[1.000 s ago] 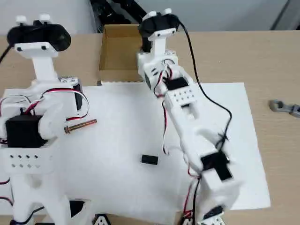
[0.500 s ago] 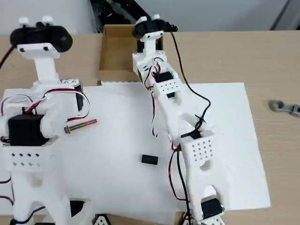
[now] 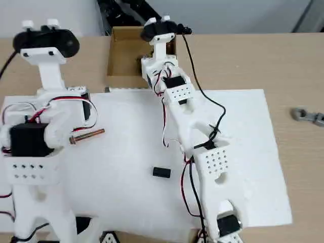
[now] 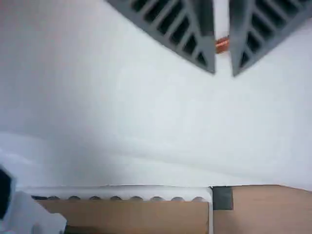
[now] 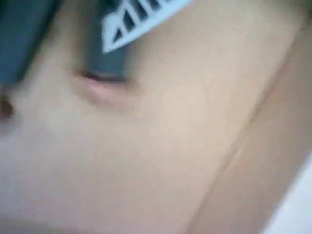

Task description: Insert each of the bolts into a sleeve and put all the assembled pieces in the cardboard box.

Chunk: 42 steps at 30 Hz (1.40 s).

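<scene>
Hanging over the right side of the cardboard box [image 3: 124, 58], the right hand [image 3: 161, 43] is sitting at the end of an arm stretched out across the white sheet [image 3: 243, 116]. I cannot tell whether this hand is open or closed, or whether it is carrying anything. Its wrist camera is facing the brown inside of the box up close, with a dark blurred shape there that cannot be made out.

The left hand [image 4: 223, 68] is hanging above the sheet, its fingers [image 4: 195, 34] standing only a narrow slit apart and clamping nothing. A copper-coloured bolt [image 3: 88, 134] is lying flat on the sheet just beside the left arm and is showing through that slit. A black sleeve [image 3: 162, 172] is lying alone near the middle of the sheet, well apart from the bolt and the box. A small metal tool [image 3: 306, 115] is resting on the wooden worktop [image 3: 283, 61], off to the right of the sheet.
</scene>
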### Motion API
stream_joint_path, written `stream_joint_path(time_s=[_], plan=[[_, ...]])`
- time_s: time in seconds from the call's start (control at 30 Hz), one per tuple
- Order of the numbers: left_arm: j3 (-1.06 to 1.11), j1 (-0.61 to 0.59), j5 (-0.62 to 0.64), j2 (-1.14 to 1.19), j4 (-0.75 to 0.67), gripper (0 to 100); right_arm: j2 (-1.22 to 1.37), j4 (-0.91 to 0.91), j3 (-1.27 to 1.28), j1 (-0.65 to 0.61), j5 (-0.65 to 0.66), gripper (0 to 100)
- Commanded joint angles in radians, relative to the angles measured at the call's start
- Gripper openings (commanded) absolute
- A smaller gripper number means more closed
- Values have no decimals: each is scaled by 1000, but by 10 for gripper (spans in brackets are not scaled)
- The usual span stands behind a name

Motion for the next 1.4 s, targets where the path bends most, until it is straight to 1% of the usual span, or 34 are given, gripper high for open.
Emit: stream_joint_path(time_s=[0.0,0.13,0.27,0.33,0.43,0.5,0.57,0.67,0.73,0.83,0.9,0.97,1.1,1.23,1.3,1.37], plan=[[16,-6,-66,2,3,6,-48,35,-52,-2,-6,214],[61,-8,-121,2,12,13,-107,90,-52,-4,-8,214],[117,-8,-155,2,12,66,-213,179,-52,-1,-3,206],[148,-8,-157,3,6,71,-274,245,-52,7,-3,151],[180,-8,-158,21,3,72,-367,354,-52,24,-3,0],[182,-12,-172,68,11,72,-427,444,-52,42,-3,26],[180,-43,-186,132,12,73,-483,542,-52,61,-5,5],[180,-92,-227,253,20,73,-570,711,-52,79,-6,6],[163,-104,-272,342,49,73,-634,829,-52,82,-5,6],[91,-104,-341,471,130,73,-736,980,-52,82,-2,6],[22,-104,-402,539,184,73,-803,1049,-52,82,0,6],[-45,-107,-473,583,218,73,-868,1107,-52,81,37,6],[-128,-109,-632,609,239,73,-983,1210,-48,81,97,6],[-137,-157,-853,628,238,81,-1084,1225,-29,82,98,5],[-137,-198,-990,655,244,116,-1135,1225,14,81,98,5],[-137,-236,-1057,694,247,143,-1181,1225,78,77,98,5]])
